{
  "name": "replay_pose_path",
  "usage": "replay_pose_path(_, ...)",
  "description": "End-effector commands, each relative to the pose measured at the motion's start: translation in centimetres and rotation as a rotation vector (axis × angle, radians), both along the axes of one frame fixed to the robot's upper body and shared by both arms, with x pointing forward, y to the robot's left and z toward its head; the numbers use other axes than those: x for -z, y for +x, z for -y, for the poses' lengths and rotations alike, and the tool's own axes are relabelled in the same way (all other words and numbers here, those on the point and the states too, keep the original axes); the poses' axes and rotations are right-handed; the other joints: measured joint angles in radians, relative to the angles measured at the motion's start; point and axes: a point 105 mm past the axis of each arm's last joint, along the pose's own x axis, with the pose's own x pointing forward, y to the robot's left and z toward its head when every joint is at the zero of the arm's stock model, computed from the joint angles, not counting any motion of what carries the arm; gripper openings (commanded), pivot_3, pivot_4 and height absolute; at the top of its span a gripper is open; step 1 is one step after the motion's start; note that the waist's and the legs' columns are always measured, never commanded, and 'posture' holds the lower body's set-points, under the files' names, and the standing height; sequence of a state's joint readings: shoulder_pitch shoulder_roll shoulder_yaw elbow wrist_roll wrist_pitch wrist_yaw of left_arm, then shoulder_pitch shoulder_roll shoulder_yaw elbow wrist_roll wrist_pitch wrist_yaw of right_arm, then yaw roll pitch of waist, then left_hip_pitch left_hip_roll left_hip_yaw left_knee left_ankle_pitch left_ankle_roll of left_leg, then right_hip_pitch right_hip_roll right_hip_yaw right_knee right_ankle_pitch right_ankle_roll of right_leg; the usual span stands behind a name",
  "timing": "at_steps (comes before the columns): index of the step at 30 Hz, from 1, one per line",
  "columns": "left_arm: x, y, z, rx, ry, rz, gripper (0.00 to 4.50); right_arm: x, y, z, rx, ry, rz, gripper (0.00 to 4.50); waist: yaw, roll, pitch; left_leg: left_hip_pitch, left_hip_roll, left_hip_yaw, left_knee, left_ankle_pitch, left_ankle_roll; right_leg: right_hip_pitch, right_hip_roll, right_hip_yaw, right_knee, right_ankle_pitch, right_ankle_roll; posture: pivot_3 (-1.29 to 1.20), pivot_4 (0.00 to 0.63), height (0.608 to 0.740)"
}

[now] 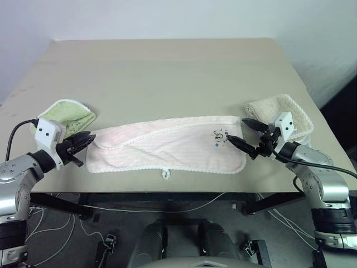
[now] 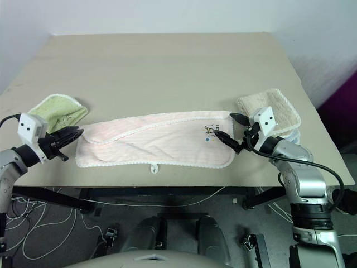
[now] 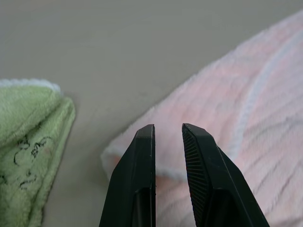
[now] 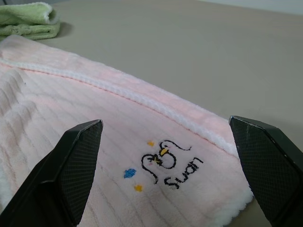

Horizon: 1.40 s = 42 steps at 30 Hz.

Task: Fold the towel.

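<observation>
On the beige table [image 1: 167,67], as seen from the left eye, the towel [image 1: 167,146] is laid lengthwise along the near edge: pale pink, white scalloped trim, a small white loop [image 1: 165,174] hanging from its near hem, a dark printed motif [image 1: 219,134] near its right end. Its left part is seen folded over on itself. The left gripper [image 1: 83,140] is stationed just at the towel's left end, its fingers nearly together with a narrow gap. The right gripper [image 1: 245,134] is placed at the towel's right end, fingers spread wide, one over the motif corner. A light green folded towel [image 1: 68,115] is recorded behind the left gripper; a beige folded towel [image 1: 290,116] behind the right gripper.

From the right eye, the same layout is shown; nothing is seen held in either gripper.

From the left wrist, two black fingers [image 3: 135,184] are seen almost closed, a slim gap between them, with the pink towel's rounded corner directly beyond the tips. The tips do not touch the cloth. The green towel lies beside, apart from the pink one.

From the right wrist, the fingers [image 4: 71,170] are seen far apart over the towel's end, the motif, lettered "swan", between them. The green towel is noted at the far end.
</observation>
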State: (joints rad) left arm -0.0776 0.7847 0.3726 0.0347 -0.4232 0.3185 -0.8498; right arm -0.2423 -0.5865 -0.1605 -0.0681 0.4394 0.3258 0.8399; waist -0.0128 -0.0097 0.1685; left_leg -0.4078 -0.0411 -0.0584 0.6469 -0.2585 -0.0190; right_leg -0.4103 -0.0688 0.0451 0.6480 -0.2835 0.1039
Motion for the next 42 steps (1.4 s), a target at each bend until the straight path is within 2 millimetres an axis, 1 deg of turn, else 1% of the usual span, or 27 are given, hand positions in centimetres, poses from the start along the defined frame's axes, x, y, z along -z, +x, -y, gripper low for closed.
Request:
replay_pose_path(1,-1.5,-0.5,-1.0,-0.012,0.05,0.04,0.92,-1.1,0.3,-0.8,-0.035,0.01,0.048,4.48,0.0,0.0,0.0,0.0,0.0,0.0,0.0,0.0,0.0,0.0,0.0,0.0,0.0,0.0,0.0,0.0,0.15,0.74)
replay_pose_path(5,-1.2,-1.5,-1.7,-0.001,0.119,0.018,0.92,-0.6,0.6,-1.4,-0.055,0.013,0.035,4.48,-0.001,0.0,0.0,0.0,0.0,0.0,0.0,0.0,0.0,0.0,0.0,0.0,0.0,0.0,0.0,0.0,0.15,0.74)
replay_pose_path(8,-1.6,-1.9,-2.1,0.038,0.208,0.041,0.92,-0.3,0.7,-2.0,-0.075,0.022,0.029,4.48,0.0,0.0,0.0,0.0,0.0,0.0,-0.001,0.0,0.0,0.0,0.0,0.0,0.0,0.0,0.0,0.0,0.15,0.74)
replay_pose_path(11,-1.7,-2.1,-1.9,0.123,0.311,0.058,0.92,-0.1,0.8,-2.4,-0.083,0.027,0.026,4.48,0.001,0.0,0.0,0.0,0.0,0.0,-0.001,0.0,0.0,0.0,-0.001,0.0,0.0,0.0,0.0,0.0,0.15,0.74)
replay_pose_path(14,-2.0,-2.1,-1.3,0.221,0.313,0.048,0.92,0.1,0.9,-2.8,-0.091,0.033,0.025,4.48,0.001,0.0,0.0,0.0,-0.001,0.0,-0.001,0.0,0.0,0.0,-0.002,0.0,-0.001,0.0,0.0,0.0,0.15,0.74)
replay_pose_path(17,-1.7,-2.5,-0.4,0.343,0.312,0.002,1.5,0.2,1.0,-3.3,-0.098,0.043,0.027,4.5,-0.001,0.0,0.0,0.0,-0.001,0.0,-0.001,0.0,0.0,0.0,-0.002,-0.001,0.0,0.0,0.0,0.0,0.15,0.74)
replay_pose_path(19,-1.2,-2.3,-0.3,0.393,0.364,-0.025,2.07,0.2,1.0,-3.5,-0.099,0.049,0.03,4.5,-0.002,0.001,0.0,0.0,-0.001,0.0,-0.001,0.0,0.0,0.0,-0.002,-0.001,0.0,0.0,0.0,0.0,0.15,0.74)
replay_pose_path(22,-0.4,-1.6,-0.5,0.464,0.455,-0.071,3.16,0.2,0.9,-3.7,-0.093,0.058,0.036,4.5,-0.001,0.001,0.0,0.0,-0.001,0.0,-0.001,0.0,0.0,-0.001,-0.001,-0.001,0.0,0.0,0.0,0.0,0.15,0.74)
replay_pose_path(23,-0.3,-1.3,-0.6,0.476,0.464,-0.079,3.44,0.3,0.9,-3.7,-0.089,0.06,0.037,4.5,0.0,0.001,0.0,0.0,-0.001,0.0,-0.001,0.0,0.0,-0.001,-0.001,-0.001,0.0,0.0,0.0,0.0,0.15,0.74)
replay_pose_path(27,0.0,0.0,-0.3,0.534,0.5,-0.086,3.44,0.3,0.5,-3.5,-0.067,0.071,0.041,4.5,0.001,0.001,0.0,0.0,-0.002,0.0,-0.001,0.0,0.0,-0.001,-0.001,-0.002,0.0,0.0,0.0,0.0,0.15,0.74)
replay_pose_path(32,0.5,1.5,0.7,0.596,0.54,-0.064,3.44,0.4,0.0,-2.9,-0.032,0.074,0.04,4.5,0.0,0.001,0.0,0.0,-0.001,0.0,0.0,0.0,0.0,-0.001,0.002,-0.002,0.001,0.0,0.0,0.0,0.15,0.74)
replay_pose_path(34,0.9,2.2,1.1,0.613,0.588,-0.054,3.44,0.3,-0.1,-2.8,-0.013,0.079,0.048,4.5,-0.001,0.0,0.0,0.0,-0.001,0.001,0.001,0.0,0.0,-0.001,0.003,-0.002,0.001,0.0,0.0,0.0,0.15,0.74)
replay_pose_path(38,1.9,2.7,2.1,0.674,0.651,-0.046,3.44,0.1,-0.4,-2.5,0.009,0.084,0.055,4.5,-0.002,0.0,0.0,0.0,-0.001,0.001,0.001,0.0,0.0,-0.001,0.004,-0.002,0.001,0.0,0.0,0.0,0.15,0.74)
replay_pose_path(40,2.4,3.1,2.0,0.678,0.705,-0.035,3.44,0.0,-0.5,-2.3,0.019,0.083,0.057,4.5,-0.002,0.0,0.0,0.0,0.0,0.001,0.001,0.0,0.0,-0.001,0.004,-0.002,0.002,0.0,0.0,0.0,0.15,0.74)
replay_pose_path(42,2.4,3.7,2.0,0.656,0.716,-0.013,3.44,0.0,-0.6,-2.2,0.026,0.082,0.058,4.5,-0.001,0.0,0.0,0.0,0.0,0.001,0.001,0.0,0.0,0.0,0.005,-0.002,0.002,0.0,0.0,0.0,0.15,0.74)
